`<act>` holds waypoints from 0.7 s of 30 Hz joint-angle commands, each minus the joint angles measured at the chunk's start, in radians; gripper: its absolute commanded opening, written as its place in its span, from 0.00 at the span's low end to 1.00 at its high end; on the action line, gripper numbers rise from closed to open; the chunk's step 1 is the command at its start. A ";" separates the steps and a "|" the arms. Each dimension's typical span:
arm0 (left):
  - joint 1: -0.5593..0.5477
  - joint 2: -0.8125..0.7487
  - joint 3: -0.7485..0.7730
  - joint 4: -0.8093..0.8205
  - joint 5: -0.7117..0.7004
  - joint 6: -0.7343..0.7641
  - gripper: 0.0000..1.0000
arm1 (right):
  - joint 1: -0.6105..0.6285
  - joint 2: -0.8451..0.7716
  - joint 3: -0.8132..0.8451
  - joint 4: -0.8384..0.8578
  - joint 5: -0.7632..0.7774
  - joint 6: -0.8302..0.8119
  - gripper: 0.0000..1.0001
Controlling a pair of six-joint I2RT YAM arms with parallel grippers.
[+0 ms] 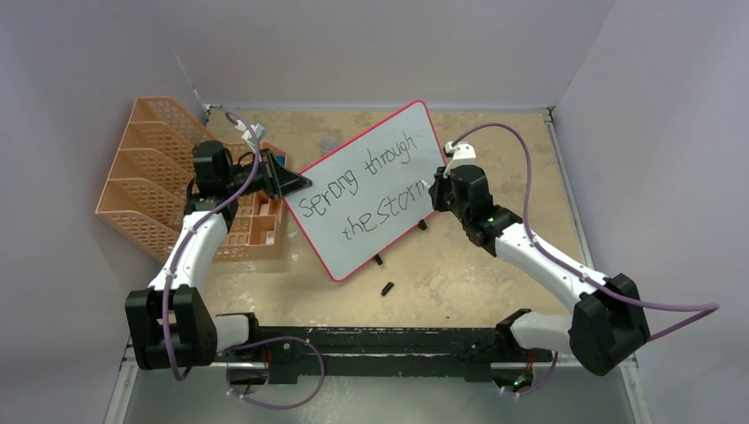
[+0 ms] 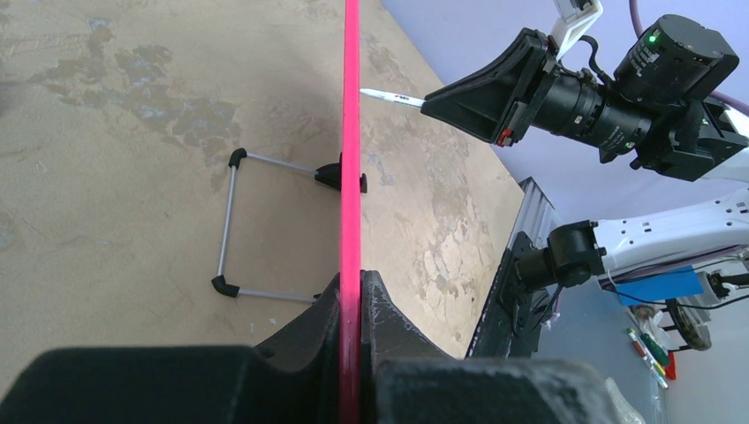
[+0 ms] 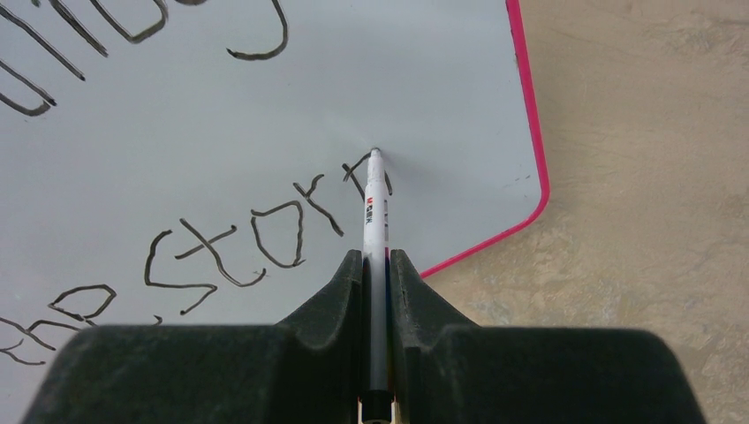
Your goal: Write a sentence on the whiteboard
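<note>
The right jaws are closed tight on a white marker [image 3: 377,212]. It runs out ahead of them, and its tip appears to touch the whiteboard [image 3: 221,106] at the last, half-formed letter of the sentence [image 3: 238,247]. The left jaws are shut on the board's red frame [image 2: 351,177], which runs straight out from between them. Beyond them a wire foot [image 2: 231,225] rests on the tabletop [image 2: 106,132]. Pressing too hard could twist the board in the left jaws or skid the foot, spoiling the stroke. The thin marker might also slide back between the right jaws.
</note>
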State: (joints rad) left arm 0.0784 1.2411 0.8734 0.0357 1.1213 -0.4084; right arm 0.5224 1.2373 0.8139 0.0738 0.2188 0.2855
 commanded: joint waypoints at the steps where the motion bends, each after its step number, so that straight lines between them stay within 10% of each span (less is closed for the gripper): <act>1: 0.011 -0.017 0.031 0.038 0.009 0.034 0.00 | -0.003 0.005 0.053 0.068 0.016 -0.016 0.00; 21: 0.011 -0.016 0.033 0.038 0.005 0.034 0.00 | -0.025 0.034 0.038 0.012 0.057 0.002 0.00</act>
State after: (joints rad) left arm 0.0784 1.2411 0.8734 0.0357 1.1175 -0.4084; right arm 0.5014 1.2705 0.8272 0.0917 0.2718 0.2836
